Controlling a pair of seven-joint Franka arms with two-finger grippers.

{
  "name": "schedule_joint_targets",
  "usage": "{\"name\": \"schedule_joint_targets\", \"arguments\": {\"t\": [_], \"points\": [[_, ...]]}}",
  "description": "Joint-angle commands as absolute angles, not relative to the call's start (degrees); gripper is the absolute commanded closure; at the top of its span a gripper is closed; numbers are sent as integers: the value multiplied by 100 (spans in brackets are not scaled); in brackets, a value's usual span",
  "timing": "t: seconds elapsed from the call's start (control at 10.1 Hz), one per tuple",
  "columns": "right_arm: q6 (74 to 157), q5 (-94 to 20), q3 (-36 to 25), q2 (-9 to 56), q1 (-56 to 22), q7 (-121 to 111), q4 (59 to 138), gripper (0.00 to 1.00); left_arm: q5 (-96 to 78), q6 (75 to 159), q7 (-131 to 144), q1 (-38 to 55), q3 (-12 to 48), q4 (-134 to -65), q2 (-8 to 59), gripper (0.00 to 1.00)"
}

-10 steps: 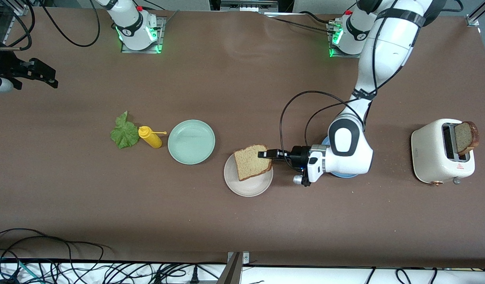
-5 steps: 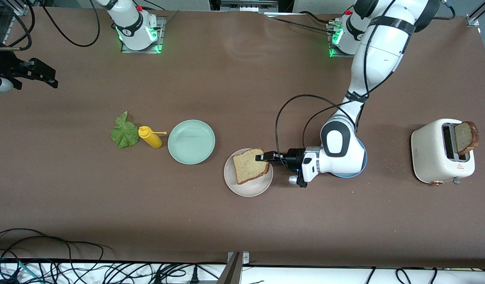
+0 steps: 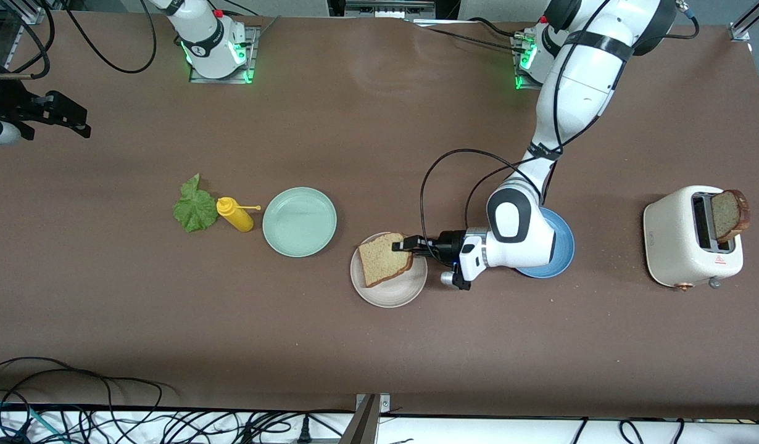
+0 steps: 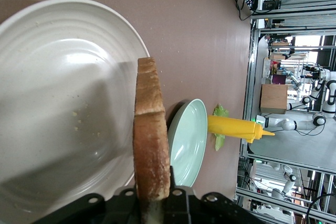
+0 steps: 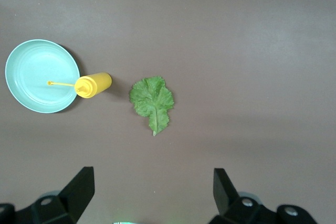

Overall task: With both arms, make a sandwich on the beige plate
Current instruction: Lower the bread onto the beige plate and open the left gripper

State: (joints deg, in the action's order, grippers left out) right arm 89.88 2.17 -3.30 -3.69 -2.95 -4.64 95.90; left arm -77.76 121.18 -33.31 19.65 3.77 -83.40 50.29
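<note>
The left hand point(image 3: 399, 245) grips a slice of brown-crusted bread point(image 3: 384, 259) by its edge over the beige plate point(image 3: 389, 291), which sits on the brown desk point(image 3: 379, 345) between the mint-green plate point(image 3: 299, 221) and the blue plate point(image 3: 555, 256). The right hand point(image 5: 152, 192), fingers spread wide and empty, waits high over the lettuce leaf point(image 3: 194, 208) beside the yellow mustard bottle point(image 3: 234, 214). A second slice point(image 3: 729, 214) stands in the white toaster point(image 3: 688, 237).
</note>
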Motion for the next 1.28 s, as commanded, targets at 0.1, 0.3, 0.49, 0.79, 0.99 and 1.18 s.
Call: {"name": "schedule_joint_targets", "arguments": {"t": [0.1, 0.3, 0.49, 0.79, 0.99, 1.18], "points": [[8886, 220, -325, -352, -290, -413, 9475, 0, -7963, 12547, -3516, 2030, 281, -8113, 5063, 0], [8886, 220, -316, -360, -290, -413, 9475, 0, -7867, 13068, -3524, 2083, 255, -8112, 5019, 0], [8894, 246, -299, -317, -299, -431, 9509, 0, -7202, 13061, -3289, 2013, 124, -8199, 4730, 0], [8808, 483, -325, 245, -361, -483, 9571, 0, -5394, 12641, -1614, 1777, 123, -8288, 4150, 0], [8938, 475, -325, 508, -351, -519, 9623, 0, -4365, 11817, -316, 1548, 114, -8288, 3729, 0], [9707, 404, -299, 746, -378, -492, 10043, 0, -2768, 11262, 873, 1337, 123, -8279, 3307, 0]]}}
